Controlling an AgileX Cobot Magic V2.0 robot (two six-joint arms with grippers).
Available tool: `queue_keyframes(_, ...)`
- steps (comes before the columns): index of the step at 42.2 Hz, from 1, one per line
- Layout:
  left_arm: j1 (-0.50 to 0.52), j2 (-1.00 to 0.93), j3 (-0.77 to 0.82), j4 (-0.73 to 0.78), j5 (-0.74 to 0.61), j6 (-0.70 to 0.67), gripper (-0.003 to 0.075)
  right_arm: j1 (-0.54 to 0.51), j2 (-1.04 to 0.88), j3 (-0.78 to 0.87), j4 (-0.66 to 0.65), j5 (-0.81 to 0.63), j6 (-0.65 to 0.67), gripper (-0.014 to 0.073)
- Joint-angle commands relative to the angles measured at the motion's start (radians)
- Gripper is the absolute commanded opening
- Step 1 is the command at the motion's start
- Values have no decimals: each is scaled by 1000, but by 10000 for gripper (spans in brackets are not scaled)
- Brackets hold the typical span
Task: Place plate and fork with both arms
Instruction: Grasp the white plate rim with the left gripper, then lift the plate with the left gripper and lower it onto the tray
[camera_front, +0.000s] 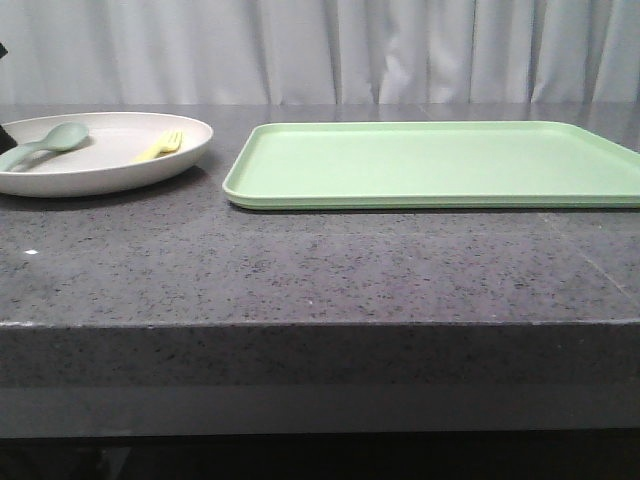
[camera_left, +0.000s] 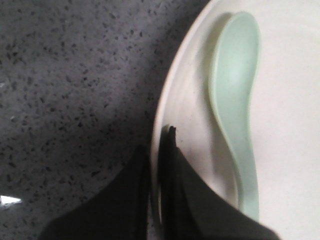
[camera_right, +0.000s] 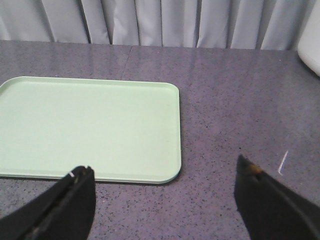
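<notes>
Plate (camera_front: 110, 170) lying flat at the far left of the dark speckled desk (camera_front: 320, 270), just beside the light green tray (camera_front: 440, 165) and apart from it by a narrow strip of desk. Carrying two things: fork (camera_front: 160, 146), pale yellow, toward the plate's right side with tines pointing away from the camera; grey-green spoon (camera_front: 45, 143) toward its left side, bowl farthest from the camera. Fork and spoon well apart.

Left hand (camera_left: 159, 187) closed down on the plate's rim, one dark finger (camera_left: 120, 200) outside over the desk, the other inside over the plate's surface, rim pinched in the thin gap between. Spoon just beside the inner finger, handle running alongside it; touching or not, cannot tell.

Right hand (camera_right: 165, 200) spread wide, nothing between its fingers (camera_right: 75, 197), hovering above bare desk near a corner of the tray. Pale curtain (camera_front: 320, 50) behind the desk.
</notes>
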Motion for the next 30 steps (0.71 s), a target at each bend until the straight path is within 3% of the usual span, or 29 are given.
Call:
queue_keyframes(1,-2,-58,-31,-24,37,7,-18,-4,13,-33,-10,-75,0,592)
queue_keyframes(30,-2,-58,-31,-212,37,-53,-18,-4,13,-33,-10,-75,0,592)
